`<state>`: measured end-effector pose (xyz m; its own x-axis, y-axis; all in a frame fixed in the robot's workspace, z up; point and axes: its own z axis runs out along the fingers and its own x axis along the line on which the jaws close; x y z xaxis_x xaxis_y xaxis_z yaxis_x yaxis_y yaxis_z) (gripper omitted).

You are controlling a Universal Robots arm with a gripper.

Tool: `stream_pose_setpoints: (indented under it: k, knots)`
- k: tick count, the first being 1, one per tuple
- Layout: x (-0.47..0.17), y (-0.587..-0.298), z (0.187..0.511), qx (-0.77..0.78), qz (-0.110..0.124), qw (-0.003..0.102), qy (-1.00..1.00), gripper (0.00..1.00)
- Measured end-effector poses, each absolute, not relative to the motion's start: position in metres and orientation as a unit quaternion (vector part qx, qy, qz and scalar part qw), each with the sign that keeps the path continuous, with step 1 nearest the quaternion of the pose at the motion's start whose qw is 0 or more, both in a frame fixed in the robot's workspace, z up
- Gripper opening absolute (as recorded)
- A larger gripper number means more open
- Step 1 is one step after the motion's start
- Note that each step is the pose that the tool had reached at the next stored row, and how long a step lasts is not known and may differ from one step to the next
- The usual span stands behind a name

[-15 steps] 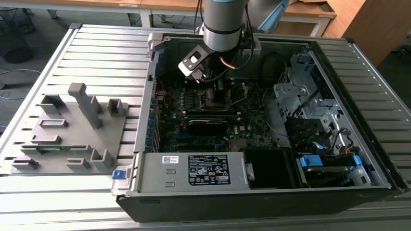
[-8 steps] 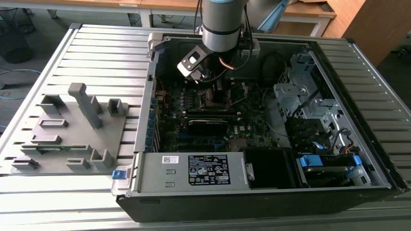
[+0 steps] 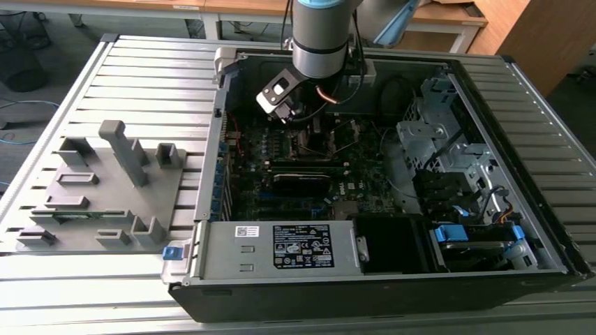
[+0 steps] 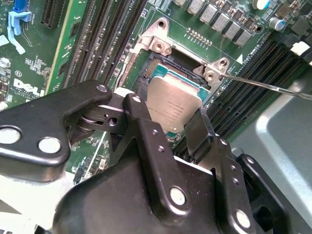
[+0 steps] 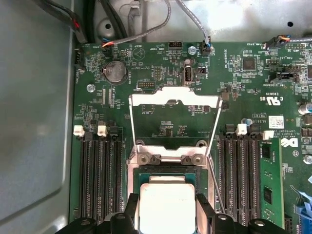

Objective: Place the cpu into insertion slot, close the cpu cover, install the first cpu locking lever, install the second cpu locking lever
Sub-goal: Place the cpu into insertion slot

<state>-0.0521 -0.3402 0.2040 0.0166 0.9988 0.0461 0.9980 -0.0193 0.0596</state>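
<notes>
so far, the gripper point(image 4: 165, 117) pinches the cpu point(image 5: 167, 207) by two opposite edges, right at the insertion slot point(image 5: 168, 171) in the middle of the motherboard point(image 5: 161, 73); i cannot tell whether it is fully seated. beyond it the cpu cover point(image 5: 173, 100) lies swung open and a locking lever point(image 4: 263, 85) juts free, so closing and both latchings look undone.

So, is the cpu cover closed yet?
No, the first wrist view shows the cpu cover flipped open beyond the insertion slot.

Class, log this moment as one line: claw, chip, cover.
claw: shut on chip | chip: at socket | cover: open
</notes>
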Motion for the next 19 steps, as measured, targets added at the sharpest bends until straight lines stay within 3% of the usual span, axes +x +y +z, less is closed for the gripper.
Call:
stream_pose_setpoints:
  k: [19]
  knots:
    - [-0.0521, -0.3417, 0.2027, 0.717, 0.035, 0.008, 0.696, 0.54]
